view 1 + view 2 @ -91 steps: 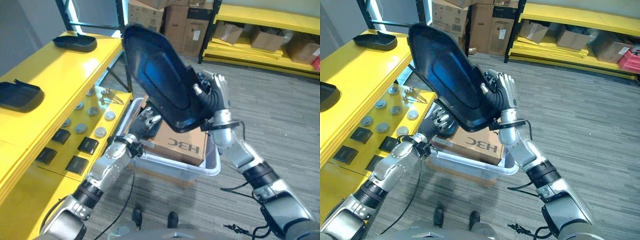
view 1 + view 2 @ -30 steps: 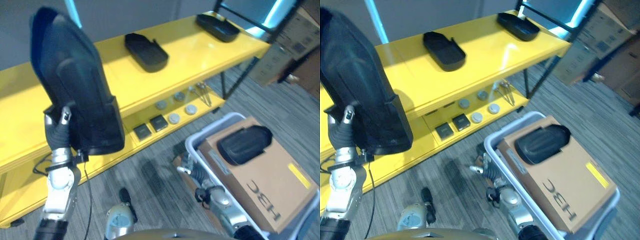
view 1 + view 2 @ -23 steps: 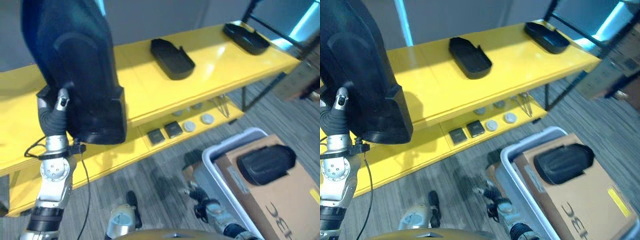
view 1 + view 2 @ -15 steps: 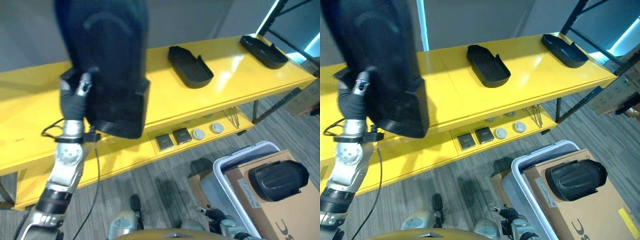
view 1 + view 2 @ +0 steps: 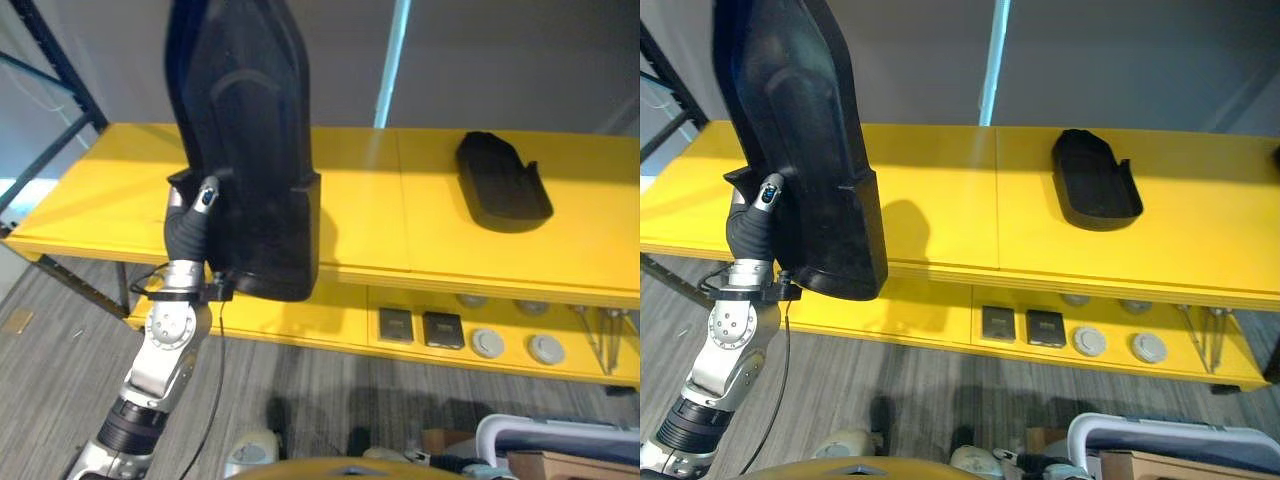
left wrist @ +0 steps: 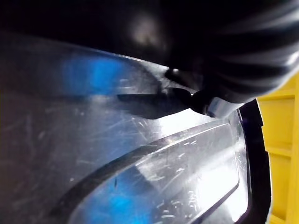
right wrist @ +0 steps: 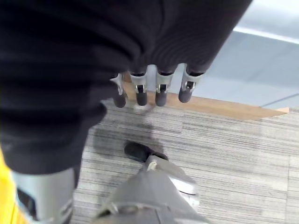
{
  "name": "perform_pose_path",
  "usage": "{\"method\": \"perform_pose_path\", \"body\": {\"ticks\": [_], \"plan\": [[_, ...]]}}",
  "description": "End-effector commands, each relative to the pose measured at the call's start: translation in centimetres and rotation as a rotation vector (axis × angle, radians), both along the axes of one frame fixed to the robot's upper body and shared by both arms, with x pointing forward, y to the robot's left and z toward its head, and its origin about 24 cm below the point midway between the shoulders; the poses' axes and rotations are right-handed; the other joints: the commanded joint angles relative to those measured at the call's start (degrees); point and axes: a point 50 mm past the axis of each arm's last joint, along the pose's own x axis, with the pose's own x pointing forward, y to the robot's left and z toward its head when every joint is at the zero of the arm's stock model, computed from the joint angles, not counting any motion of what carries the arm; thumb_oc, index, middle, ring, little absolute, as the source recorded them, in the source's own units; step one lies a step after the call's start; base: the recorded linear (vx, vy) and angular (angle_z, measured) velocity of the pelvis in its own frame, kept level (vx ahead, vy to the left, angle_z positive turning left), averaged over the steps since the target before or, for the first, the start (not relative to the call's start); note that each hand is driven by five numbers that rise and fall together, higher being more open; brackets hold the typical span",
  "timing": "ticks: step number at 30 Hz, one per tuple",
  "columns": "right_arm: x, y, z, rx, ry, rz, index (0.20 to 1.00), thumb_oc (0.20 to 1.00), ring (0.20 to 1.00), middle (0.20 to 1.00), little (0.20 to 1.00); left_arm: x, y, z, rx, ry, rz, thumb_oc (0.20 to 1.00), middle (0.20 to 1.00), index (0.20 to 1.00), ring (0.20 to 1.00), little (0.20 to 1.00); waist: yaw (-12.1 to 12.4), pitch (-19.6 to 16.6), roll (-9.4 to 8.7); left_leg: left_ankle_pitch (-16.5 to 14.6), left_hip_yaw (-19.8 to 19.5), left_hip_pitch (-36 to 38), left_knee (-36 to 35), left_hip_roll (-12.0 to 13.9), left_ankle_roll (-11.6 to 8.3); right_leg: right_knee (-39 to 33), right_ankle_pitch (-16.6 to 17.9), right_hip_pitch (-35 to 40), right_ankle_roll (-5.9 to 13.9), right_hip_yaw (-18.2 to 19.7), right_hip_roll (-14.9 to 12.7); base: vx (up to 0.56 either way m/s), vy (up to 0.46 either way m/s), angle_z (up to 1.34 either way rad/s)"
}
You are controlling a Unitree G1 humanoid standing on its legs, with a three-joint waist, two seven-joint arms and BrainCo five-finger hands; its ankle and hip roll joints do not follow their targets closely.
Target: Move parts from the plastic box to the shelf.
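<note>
A large black plastic part [image 5: 245,150] stands upright in front of the left half of the yellow shelf [image 5: 400,200], its lower end level with the shelf's front edge. My left hand [image 5: 190,228] grips it from the left side, thumb on its face; the left wrist view shows the part's scratched glossy surface [image 6: 140,163] from very close. A smaller black part [image 5: 500,180] lies on the shelf top to the right. A corner of the white plastic box [image 5: 1160,432] shows at the lower right. My right hand [image 7: 159,88] hangs over the floor with relaxed fingers, holding nothing.
On the lower shelf board lie two small black squares [image 5: 420,327], grey discs [image 5: 510,345] and thin metal tools [image 5: 605,335]. A dark upright of the rack [image 5: 50,70] stands at the far left. Grey wall rises behind the shelf.
The camera has swung left, so the shelf now faces me squarely and the box has slid to the lower right corner. The held part stays upright in my left hand, nearer the shelf.
</note>
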Motion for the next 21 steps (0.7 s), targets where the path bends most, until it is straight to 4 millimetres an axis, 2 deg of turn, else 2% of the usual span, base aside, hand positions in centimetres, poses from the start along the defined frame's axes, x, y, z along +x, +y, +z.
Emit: {"method": "perform_pose_path", "body": {"ticks": [1,6,8,9,11,13,15,16,19,21], "plan": [[0.4,0.4,0.0,0.056,-0.033,-0.09,1.0,1.0,1.0,1.0,1.0,0.6,2.4,2.6,0.078,-0.099,0.146,0.2,0.2,0.2,0.2,0.2,-0.6,-0.9,-0.6,0.3,-1.4,0.8,1.5,-0.1,-1.26,0.7,-1.4,0.2,4.58,2.1,-2.4,0.18,0.218,-0.26],[-1.0,0.8,-0.4,0.068,0.034,-0.02,1.0,1.0,1.0,1.0,1.0,2.4,5.2,1.5,0.097,-0.014,0.253,0.2,0.2,0.2,0.2,0.2,-2.8,-1.4,0.11,0.7,0.7,1.8,0.1,0.5,-1.16,0.7,-1.1,0.5,5.47,3.1,-2.8,0.2,0.145,-0.04],[-1.2,1.5,-0.6,0.093,0.057,0.045,1.0,1.0,1.0,1.0,1.0,3.3,5.8,1.0,0.102,0.03,0.269,0.2,0.2,0.2,0.2,0.2,-3.4,-1.5,0.19,0.5,1.3,2.1,-0.4,0.3,-0.97,0.3,-0.8,0.2,5.93,3.6,-3.0,0.18,0.059,0.02],[-1.1,2.3,-0.8,0.106,0.064,0.13,1.0,1.0,1.0,1.0,1.0,4.2,6.0,0.4,0.097,0.081,0.272,0.2,0.2,0.2,0.2,0.2,-4.0,-1.5,0.26,0.2,1.9,2.0,-0.4,0.1,-0.83,-0.1,-0.3,-0.5,6.38,4.1,-3.3,0.13,0.061,-0.13],[-0.8,2.8,-0.8,0.118,0.058,0.167,1.0,1.0,1.0,1.0,1.0,5.0,5.9,0.1,0.081,0.107,0.262,0.2,0.2,0.2,0.2,0.2,-4.5,-1.4,0.45,0.1,2.4,1.5,-0.4,0.1,-0.77,-0.2,0.0,-1.5,6.63,4.4,-3.6,0.04,0.056,-0.22],[0.9,3.3,-0.5,0.132,0.019,0.195,1.0,1.0,1.0,1.0,1.0,6.7,5.5,-0.3,0.044,0.166,0.228,0.2,0.2,0.2,0.2,0.2,-5.9,-0.4,1.06,-0.1,3.1,0.0,-0.4,-0.1,-0.69,-0.3,0.5,-4.2,6.95,5.5,-4.1,-0.08,0.081,-0.23],[1.7,3.3,-0.3,0.129,0.004,0.213,1.0,1.0,1.0,1.0,1.0,7.5,5.5,-0.2,0.015,0.184,0.217,0.2,0.2,0.2,0.2,0.2,-6.8,0.1,1.28,-0.1,3.7,-0.4,-0.4,-0.1,-0.79,-0.3,0.8,-5.3,7.14,6.0,-4.2,-0.05,0.082,-0.23],[2.1,3.3,-0.2,0.129,0.001,0.235,1.0,1.0,1.0,1.0,1.0,8.3,5.0,-0.8,-0.052,0.237,0.114,0.2,0.2,0.2,0.2,0.2,-7.7,0.5,1.45,-0.1,4.3,-0.5,-0.4,-0.2,-0.82,-0.3,1.1,-5.9,7.34,6.7,-4.3,0.04,0.096,-0.3],[1.8,3.2,-0.2,0.113,0.026,0.277,1.0,1.0,1.0,1.0,1.0,9.4,4.7,-1.9,-0.079,0.322,0.079,0.2,0.2,0.2,0.2,0.2,-9.4,0.6,1.51,-0.1,5.6,0.1,-0.4,-0.1,-0.62,-0.3,1.4,-6.1,7.42,7.8,-4.2,0.14,0.044,-0.32],[1.7,2.7,-0.1,0.09,0.041,0.288,1.0,1.0,1.0,1.0,1.0,9.9,5.3,-2.2,-0.086,0.358,0.11,0.2,0.2,0.2,0.2,0.2,-10.3,0.9,1.63,0.0,6.4,0.3,-0.4,0.1,-0.59,-0.3,1.4,-6.2,7.35,8.2,-4.2,0.1,0.034,-0.39]]}}
